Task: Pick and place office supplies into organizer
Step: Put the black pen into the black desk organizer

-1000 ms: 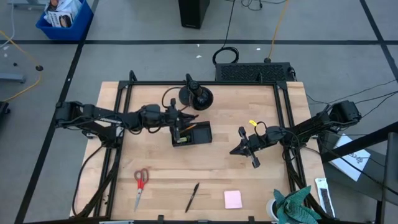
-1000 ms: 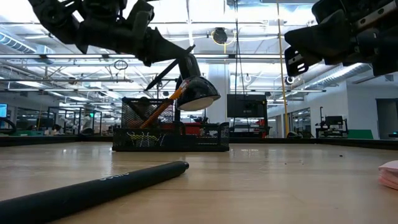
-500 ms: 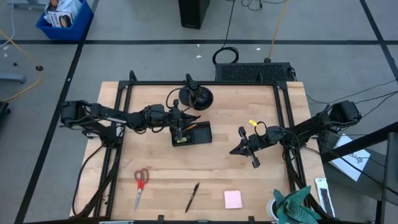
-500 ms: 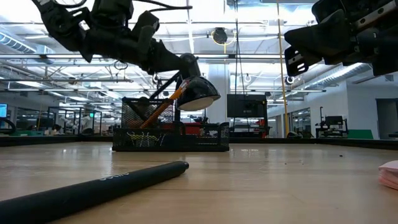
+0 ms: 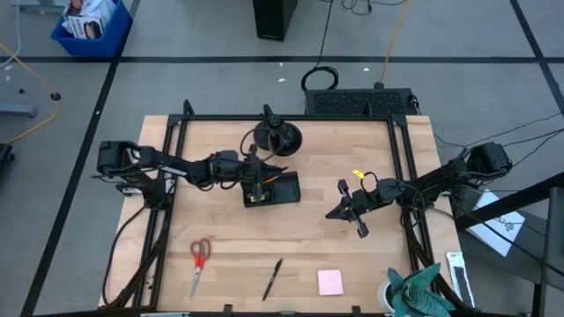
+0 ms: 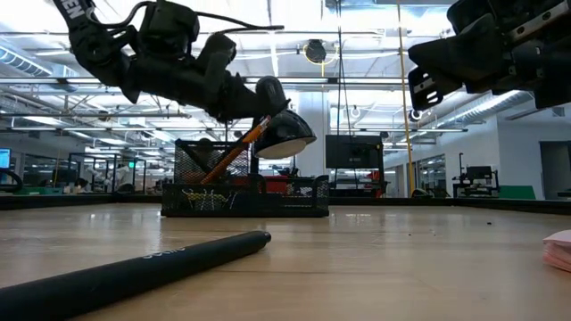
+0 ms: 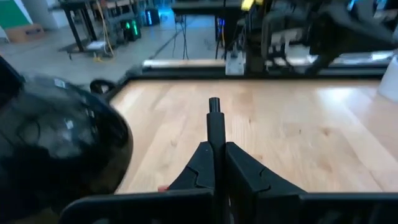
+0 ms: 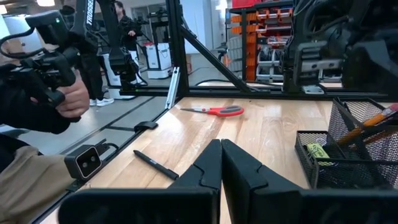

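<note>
L gripper (image 7: 213,163) clenched on a pen (image 7: 215,127), right above the organizer (image 5: 280,189): placing step. Next, I'd judge: tip pen into a compartment, let go. R gripper (image 5: 343,211) shut, empty, well off to its side.

One organizer (image 5: 273,188), one scissors (image 5: 200,255), one loose pen (image 5: 272,279), one sticky-note pad (image 5: 330,282).
</note>
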Robot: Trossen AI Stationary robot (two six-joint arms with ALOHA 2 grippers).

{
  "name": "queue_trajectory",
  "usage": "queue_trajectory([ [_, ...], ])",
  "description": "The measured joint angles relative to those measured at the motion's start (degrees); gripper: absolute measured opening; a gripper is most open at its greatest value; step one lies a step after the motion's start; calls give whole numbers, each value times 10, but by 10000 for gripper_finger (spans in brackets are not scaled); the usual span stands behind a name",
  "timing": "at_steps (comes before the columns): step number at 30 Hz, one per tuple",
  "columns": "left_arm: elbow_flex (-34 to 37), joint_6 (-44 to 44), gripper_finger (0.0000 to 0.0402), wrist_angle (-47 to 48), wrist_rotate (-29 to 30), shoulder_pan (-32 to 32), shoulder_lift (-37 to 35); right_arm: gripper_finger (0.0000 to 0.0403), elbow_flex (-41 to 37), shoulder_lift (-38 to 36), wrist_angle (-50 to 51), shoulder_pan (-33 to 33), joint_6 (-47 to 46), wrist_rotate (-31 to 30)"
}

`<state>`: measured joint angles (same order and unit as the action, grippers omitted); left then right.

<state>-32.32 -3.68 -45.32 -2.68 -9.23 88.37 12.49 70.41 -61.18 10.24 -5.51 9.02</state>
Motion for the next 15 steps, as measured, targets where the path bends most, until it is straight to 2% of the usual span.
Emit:
queue_trajectory([
  [5,21,-16,15,-75,-1,4,-10,0,0,0,2,0,-9,0],
  [10,90,-6,8,-123,10,1,-57,0,0,0,5,3,-9,2],
  [15,138,15,17,-165,11,1,-80,2,0,0,1,9,2,1],
])
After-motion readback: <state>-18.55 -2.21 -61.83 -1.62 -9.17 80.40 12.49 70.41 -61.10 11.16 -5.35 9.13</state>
